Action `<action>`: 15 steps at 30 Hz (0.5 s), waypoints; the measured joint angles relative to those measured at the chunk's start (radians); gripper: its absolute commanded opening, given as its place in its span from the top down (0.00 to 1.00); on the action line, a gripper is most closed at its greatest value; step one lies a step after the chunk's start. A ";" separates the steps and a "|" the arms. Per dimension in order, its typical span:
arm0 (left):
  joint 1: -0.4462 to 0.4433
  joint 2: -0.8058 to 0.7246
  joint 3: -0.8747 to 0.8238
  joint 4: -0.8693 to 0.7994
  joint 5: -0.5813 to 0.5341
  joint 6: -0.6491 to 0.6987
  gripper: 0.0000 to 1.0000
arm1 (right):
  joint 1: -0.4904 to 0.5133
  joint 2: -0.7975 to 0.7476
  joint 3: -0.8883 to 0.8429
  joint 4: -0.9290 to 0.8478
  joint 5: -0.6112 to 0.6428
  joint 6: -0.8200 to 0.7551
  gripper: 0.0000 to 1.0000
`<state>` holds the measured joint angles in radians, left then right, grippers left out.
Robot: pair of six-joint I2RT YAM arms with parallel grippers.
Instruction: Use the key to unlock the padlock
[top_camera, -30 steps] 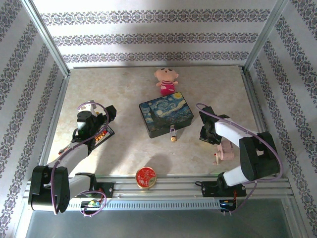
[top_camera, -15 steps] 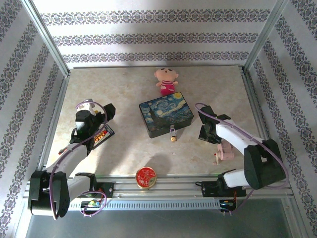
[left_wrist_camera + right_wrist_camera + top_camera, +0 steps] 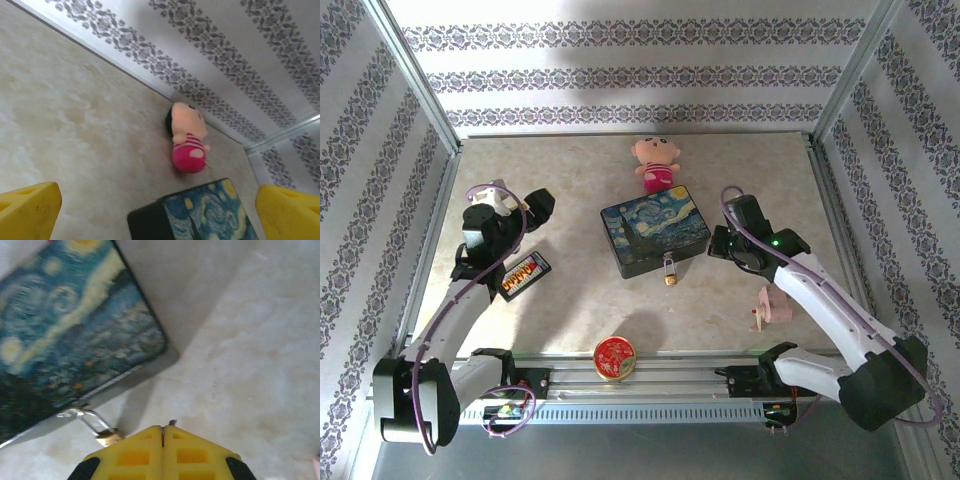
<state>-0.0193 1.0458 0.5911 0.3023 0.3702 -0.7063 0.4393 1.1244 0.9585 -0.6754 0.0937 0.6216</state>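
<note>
Right end effector [image 3: 162,432]: fingers pressed fully together, with a tiny dark tip at the seam that is too small to identify. The padlock [image 3: 106,436] rests on the desk [image 3: 260,340] just left of those fingertips. Its thin shackle reaches the front wall of the blue painted tin box [image 3: 65,325], which sits ahead and to the left. Left end effector [image 3: 157,192]: fingers spread wide, holding nothing. A corner of the box lies ahead between its fingers, and a pink plush doll [image 3: 187,140] lies beyond that.
</note>
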 measured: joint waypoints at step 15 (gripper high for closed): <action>-0.358 0.077 -0.001 0.160 0.071 0.315 0.02 | 0.063 0.002 0.132 0.208 -0.227 0.018 1.00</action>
<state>-0.3771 1.1229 0.5903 0.4622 0.4412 -0.3912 0.5026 1.1267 1.0901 -0.4679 -0.1333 0.6399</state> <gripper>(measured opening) 0.993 0.043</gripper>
